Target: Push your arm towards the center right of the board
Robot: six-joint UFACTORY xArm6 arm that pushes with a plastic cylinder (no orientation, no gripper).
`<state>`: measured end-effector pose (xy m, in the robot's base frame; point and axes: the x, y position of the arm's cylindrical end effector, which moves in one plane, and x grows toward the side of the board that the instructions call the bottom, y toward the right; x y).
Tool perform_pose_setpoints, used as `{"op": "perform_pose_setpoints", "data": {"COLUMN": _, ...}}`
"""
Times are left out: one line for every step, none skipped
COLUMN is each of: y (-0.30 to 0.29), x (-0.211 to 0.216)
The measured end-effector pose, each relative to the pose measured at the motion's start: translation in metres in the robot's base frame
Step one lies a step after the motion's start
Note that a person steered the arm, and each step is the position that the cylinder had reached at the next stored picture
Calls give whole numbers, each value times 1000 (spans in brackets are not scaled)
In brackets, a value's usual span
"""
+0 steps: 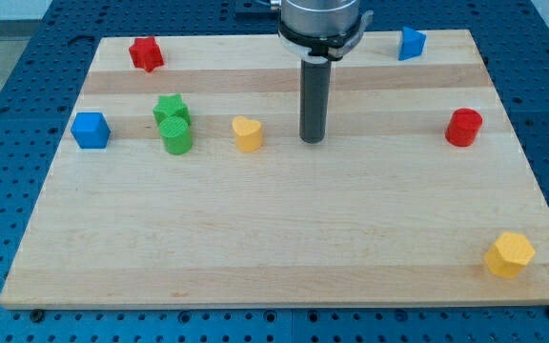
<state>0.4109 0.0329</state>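
My tip (313, 140) rests on the wooden board (284, 238) a little above its middle, with the rod rising to the arm's body at the view's top. A yellow heart block (247, 133) lies just left of the tip, apart from it. A red cylinder (463, 127) stands far to the tip's right, near the board's right edge. No block touches the tip.
A green star block (171, 109) touches a green cylinder (176, 137) at the left. A blue cube (91, 130) is at the far left, a red star block (146, 53) top left, a blue block (411, 44) top right, a yellow hexagon block (510, 254) bottom right.
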Motion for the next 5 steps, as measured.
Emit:
{"op": "perform_pose_setpoints", "data": {"y": 7, "x": 1}}
{"op": "perform_pose_setpoints", "data": {"y": 18, "x": 1}}
{"op": "perform_pose_setpoints", "data": {"y": 33, "x": 1}}
{"op": "perform_pose_setpoints", "data": {"y": 48, "x": 1}}
{"op": "perform_pose_setpoints", "data": {"y": 62, "x": 1}}
